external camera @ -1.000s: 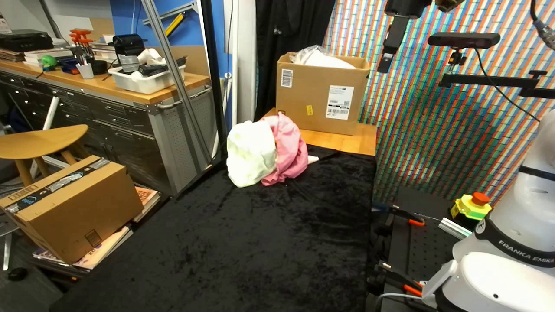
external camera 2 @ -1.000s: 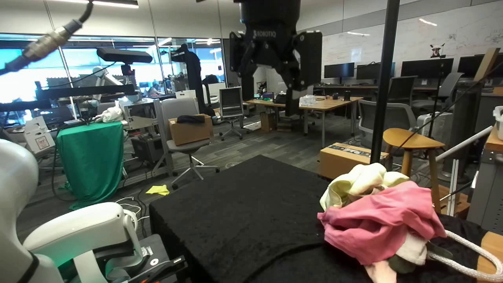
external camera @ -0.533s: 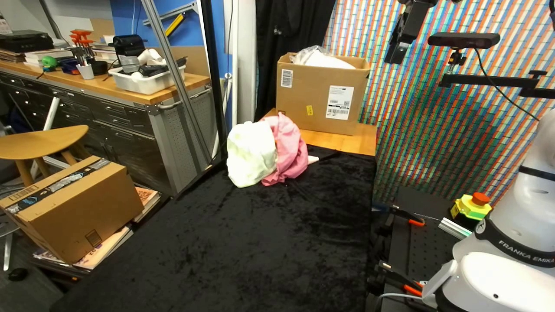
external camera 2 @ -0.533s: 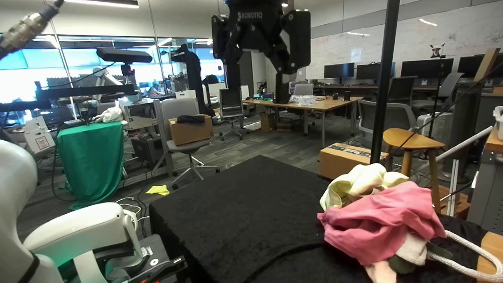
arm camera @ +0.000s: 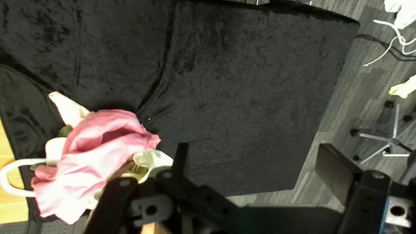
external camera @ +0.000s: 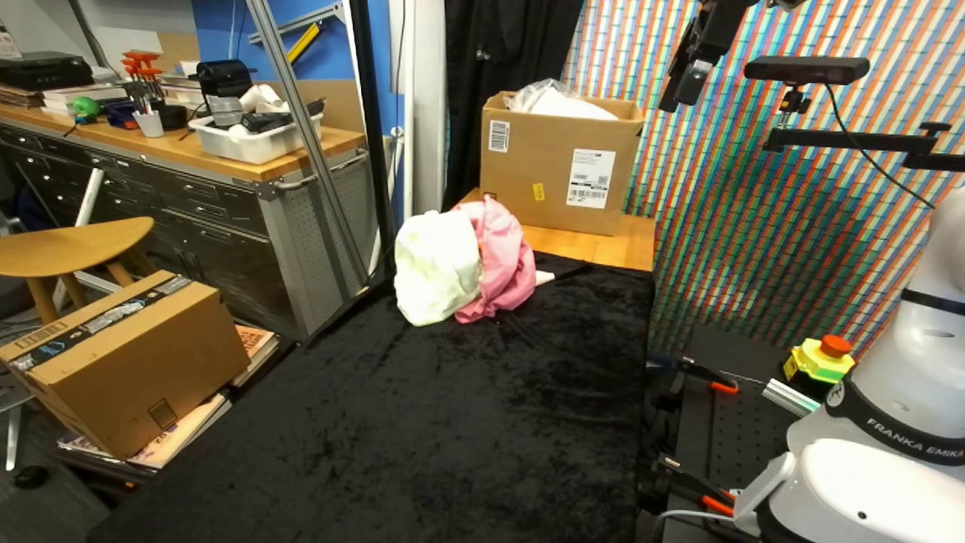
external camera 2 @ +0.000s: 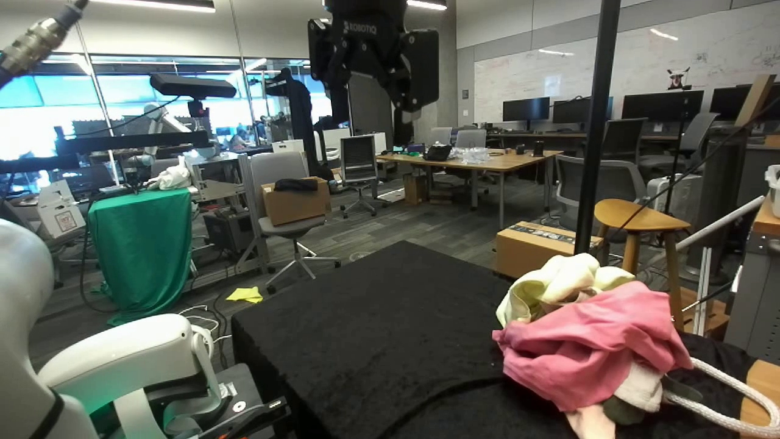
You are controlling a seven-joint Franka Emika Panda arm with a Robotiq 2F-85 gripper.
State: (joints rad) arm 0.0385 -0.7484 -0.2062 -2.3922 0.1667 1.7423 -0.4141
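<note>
Aloft, claw (external camera 2: 370, 129) gapes wide; pink fabric (external camera 2: 588, 344) — crumpled on black cloth (external camera 2: 390, 323).

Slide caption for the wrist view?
Open, empty gripper above black cloth, crumpled pink fabric and pale fabric at the picture's lower left.

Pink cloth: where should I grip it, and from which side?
Probably by the raised fold beside its dark hollow, from above: the pink cloth lies loosely bunched, and that fold offers an edge to pinch. The open gripper could straddle it; keep the pinch shallow, as the pale cloth lies against the pink.
</note>
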